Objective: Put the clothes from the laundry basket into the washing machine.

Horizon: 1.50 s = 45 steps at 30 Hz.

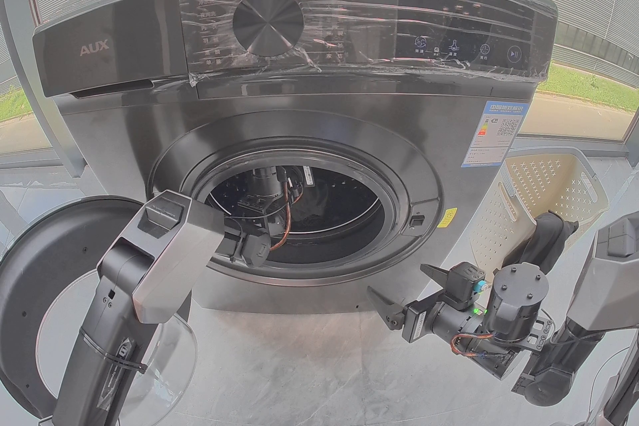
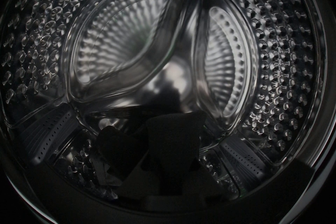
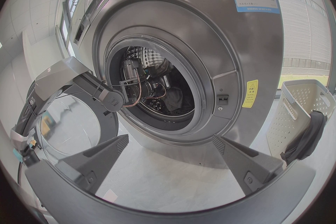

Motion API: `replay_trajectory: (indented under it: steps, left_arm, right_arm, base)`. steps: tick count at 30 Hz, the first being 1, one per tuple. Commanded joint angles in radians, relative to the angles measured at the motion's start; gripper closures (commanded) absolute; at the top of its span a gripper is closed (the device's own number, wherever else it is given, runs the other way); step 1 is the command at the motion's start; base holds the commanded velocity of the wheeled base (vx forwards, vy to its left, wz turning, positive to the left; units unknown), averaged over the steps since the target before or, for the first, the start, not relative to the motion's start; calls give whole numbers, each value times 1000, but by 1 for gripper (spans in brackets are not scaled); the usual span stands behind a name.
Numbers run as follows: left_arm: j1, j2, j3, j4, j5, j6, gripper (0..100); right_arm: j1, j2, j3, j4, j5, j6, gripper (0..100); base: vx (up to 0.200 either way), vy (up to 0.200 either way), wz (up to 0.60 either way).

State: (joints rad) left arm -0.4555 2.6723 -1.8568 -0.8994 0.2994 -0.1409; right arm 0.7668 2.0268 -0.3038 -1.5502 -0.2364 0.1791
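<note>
- The left gripper (image 1: 269, 181) is being held inside the washing machine (image 1: 319, 114); its grip cannot be told.
- The right gripper (image 1: 398, 287) is being held spread and empty, at the door's five o'clock.
- A dark garment (image 1: 547, 239) is being borne on the laundry basket (image 1: 556, 178) rim, at four o'clock.

I am in a laundry corner of a bright, glass-walled room that looks more like a showroom or test space than a lived-in home. A front-loading washing machine (image 1: 299, 114) stands before me with its round door (image 1: 40, 287) swung open on my left, and a pale perforated laundry basket (image 1: 552, 181) is just beside it on my right. Clear plastic film (image 1: 359, 28) is wrapped over the machine's control panel and an energy label (image 1: 496, 133) is stuck on its front, while the floor (image 1: 299, 361) is pale polished stone and the tall windows (image 1: 579, 1) look out on grass (image 1: 592, 89) and a paved road (image 1: 579, 118).
</note>
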Motion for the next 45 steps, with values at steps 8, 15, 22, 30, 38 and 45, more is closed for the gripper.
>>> replay_trajectory:
  steps: [8, 15, 22, 30, 38, 45]
  left_arm:
    - [-2, 14, -9, -7, 0, -2, 0]
    - [-14, -17, 84, -15, 0, 0, 0]
    - [-74, -132, 323, -15, -16, 3, 0]
    - [-173, -238, 604, -96, -19, 10, 0]
    - [-245, -350, 820, -210, -19, 6, 0]
    - [-278, -470, 1005, -286, -19, 0, 0]
  right_arm:
    - [0, 6, 0, -1, 0, 0, 0]
    - [0, 6, 0, -1, 0, 0, 0]
    - [0, 6, 2, -1, 0, 2, 0]
    - [-1, 6, 3, -1, 0, 0, 0]
    - [-3, 4, 14, 1, 0, 0, 0]
    - [-21, -17, 34, 1, 2, 0, 0]
  base:
    - [0, 0, 0]
    - [0, 0, 0]
    - [0, 0, 0]
    - [0, 0, 0]
    - [0, 0, 0]
    - [0, 0, 0]
